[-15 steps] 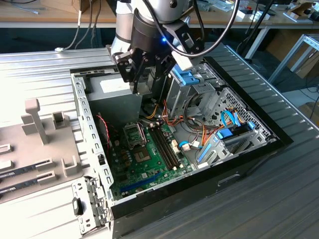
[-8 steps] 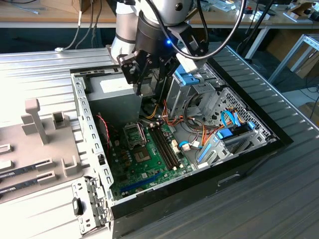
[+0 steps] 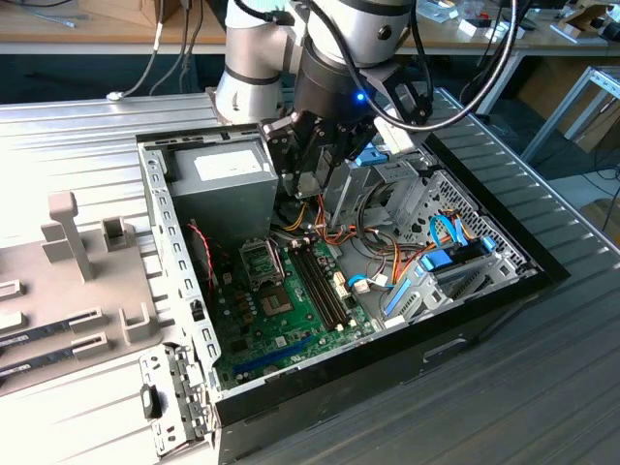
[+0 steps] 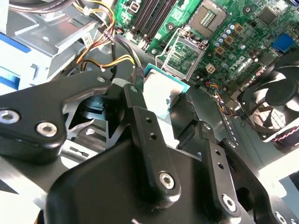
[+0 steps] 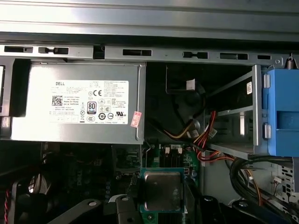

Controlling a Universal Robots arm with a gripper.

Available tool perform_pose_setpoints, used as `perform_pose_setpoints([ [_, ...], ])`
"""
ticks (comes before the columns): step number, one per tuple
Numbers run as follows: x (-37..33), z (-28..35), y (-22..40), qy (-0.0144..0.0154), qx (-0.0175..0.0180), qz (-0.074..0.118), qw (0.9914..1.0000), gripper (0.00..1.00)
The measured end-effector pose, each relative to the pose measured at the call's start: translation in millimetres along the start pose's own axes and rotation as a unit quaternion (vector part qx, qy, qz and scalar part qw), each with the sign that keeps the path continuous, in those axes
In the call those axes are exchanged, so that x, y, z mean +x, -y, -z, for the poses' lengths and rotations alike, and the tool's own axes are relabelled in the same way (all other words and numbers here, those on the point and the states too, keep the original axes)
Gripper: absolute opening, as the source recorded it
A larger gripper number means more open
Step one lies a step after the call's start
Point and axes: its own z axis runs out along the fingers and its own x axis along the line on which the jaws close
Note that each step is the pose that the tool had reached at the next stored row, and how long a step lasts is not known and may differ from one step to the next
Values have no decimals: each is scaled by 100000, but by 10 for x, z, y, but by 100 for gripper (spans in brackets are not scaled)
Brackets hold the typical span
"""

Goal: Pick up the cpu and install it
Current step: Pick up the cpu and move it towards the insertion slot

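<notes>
My gripper (image 3: 312,184) hangs inside the open computer case, above the back part of the green motherboard (image 3: 291,320). It is shut on the cpu (image 4: 163,93), a small square chip with a silver-grey top and a thin green rim. Black fingers (image 4: 135,100) press on two opposite edges of the chip. In the first wrist view the cpu (image 5: 162,190) lies flat, top face showing, between the fingers. Beyond the chip, the silver socket frame (image 4: 186,55) stands hinged open, and the bare socket (image 4: 208,17) lies past it. From outside, the frame (image 3: 260,260) and socket (image 3: 274,303) lie below the gripper, towards the exterior view's left.
A grey power supply (image 5: 77,105) fills the case's back corner beside the gripper. Orange, red and yellow cables (image 5: 203,135) and a blue drive bracket (image 5: 280,112) crowd the other side. Memory slots (image 3: 320,281) run beside the socket. A black fan (image 4: 280,93) is near the case wall.
</notes>
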Motion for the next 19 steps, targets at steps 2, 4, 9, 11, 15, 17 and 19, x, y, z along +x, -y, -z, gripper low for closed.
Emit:
perform_pose_setpoints([
  [2, -20, -4, 11, -1, 3, -2, 100000, 47],
  [4, -36, -8, 19, 1, -1, -1, 100000, 47],
  [9, -102, -21, 50, -1, 2, -2, 100000, 47],
  [11, -124, -25, 58, -3, 4, -3, 100000, 47],
  [15, -178, -35, 76, -2, 2, -2, 100000, 47],
  [17, -207, -40, 85, -2, 1, 2, 100000, 47],
  [19, -229, -43, 92, -3, 4, -4, 100000, 47],
])
